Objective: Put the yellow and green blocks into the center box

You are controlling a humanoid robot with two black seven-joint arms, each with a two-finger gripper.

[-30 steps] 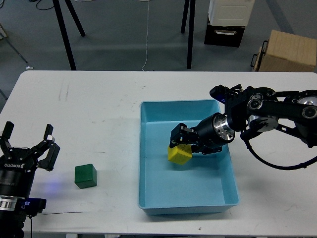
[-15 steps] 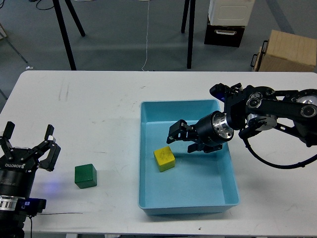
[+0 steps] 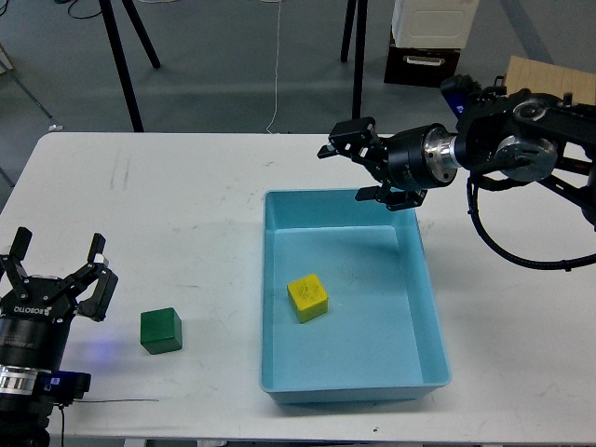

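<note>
The yellow block (image 3: 308,297) lies on the floor of the light blue tray (image 3: 424,307), left of its middle. The dark green block (image 3: 160,330) sits on the white table, left of the tray. My right gripper (image 3: 356,160) is open and empty, raised over the tray's far edge, well clear of the yellow block. My left gripper (image 3: 56,270) is open and empty at the lower left, a short way left of the green block.
The white table (image 3: 186,214) spans the view. Beyond its far edge stand black stand legs (image 3: 119,65), a dark cabinet (image 3: 424,56) and a brown cardboard box (image 3: 540,93) at the back right.
My right gripper opened and let the yellow block drop onto the tray floor, then rose and pulled back to the tray's far edge. The left arm barely moved.
</note>
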